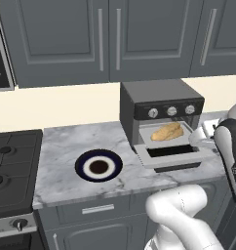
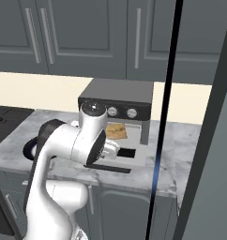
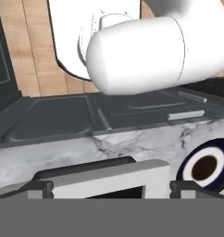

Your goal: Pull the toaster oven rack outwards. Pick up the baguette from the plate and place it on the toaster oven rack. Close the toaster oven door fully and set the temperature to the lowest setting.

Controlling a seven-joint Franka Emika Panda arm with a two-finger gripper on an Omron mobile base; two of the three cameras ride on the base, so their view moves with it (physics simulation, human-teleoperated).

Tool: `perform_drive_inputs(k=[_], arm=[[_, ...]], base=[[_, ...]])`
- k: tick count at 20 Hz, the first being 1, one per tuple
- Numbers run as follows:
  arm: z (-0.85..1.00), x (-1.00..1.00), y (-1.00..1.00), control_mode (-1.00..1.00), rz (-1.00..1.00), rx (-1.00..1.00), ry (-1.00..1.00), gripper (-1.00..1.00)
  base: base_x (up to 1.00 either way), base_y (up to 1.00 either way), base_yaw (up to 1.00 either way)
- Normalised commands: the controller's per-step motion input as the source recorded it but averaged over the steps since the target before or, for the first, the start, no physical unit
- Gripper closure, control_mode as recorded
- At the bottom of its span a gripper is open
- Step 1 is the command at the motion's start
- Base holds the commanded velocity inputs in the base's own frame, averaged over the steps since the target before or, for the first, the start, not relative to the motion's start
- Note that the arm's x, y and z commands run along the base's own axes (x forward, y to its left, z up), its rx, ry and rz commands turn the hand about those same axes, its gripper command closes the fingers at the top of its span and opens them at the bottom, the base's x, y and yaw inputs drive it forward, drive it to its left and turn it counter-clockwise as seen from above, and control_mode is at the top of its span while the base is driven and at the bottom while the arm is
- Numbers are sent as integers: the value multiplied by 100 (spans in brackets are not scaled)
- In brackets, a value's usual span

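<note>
Though not yet finished, looks well past halfway. Finds the rack (image 1: 148, 140) drawn out of the oven (image 1: 161, 95), just past the pincer (image 3: 111, 189). Finds the baguette (image 1: 167, 131) lying across that rack, a little above and beyond the pincer. Leaves the plate (image 1: 81, 166) bare on the counter (image 3: 132, 139), well off to one side of the pincer. Counts the pull and the placing as done.

Leaves two steps to do. Shows the door (image 1: 171, 158) folded down flat, so needs swinging up until shut. Then needs one of the knobs (image 1: 171, 111), above the pincer, turned to its lowest.

Shows the pincer spread wide, clamped on nothing. Has its fingertips (image 3: 40, 187) standing either side of the door's silver edge, close over it in the hand view, with the dark handle (image 3: 81, 167) just beyond. Suggests readiness to lift the door, as a guess only.

Cannot tell whether the tips touch the door. Hides part of the pincer behind the arm's own links in both base views. Cuts the door off at the bottom of the hand view. Gives no reading of knob markings, nor of which knob sets temperature.
</note>
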Motion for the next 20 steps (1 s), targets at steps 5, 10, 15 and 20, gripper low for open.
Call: perform_drive_inputs(k=[5,10,15,20], arm=[[-18,41,0,-100,7,0,7,-100],[-37,35,0,-100,4,0,-2,-100],[-38,25,0,-100,0,0,-8,-100],[-27,31,0,-100,1,0,0,-100]], base=[[0,0,0],[0,0,0],[0,0,0],[0,0,0]])
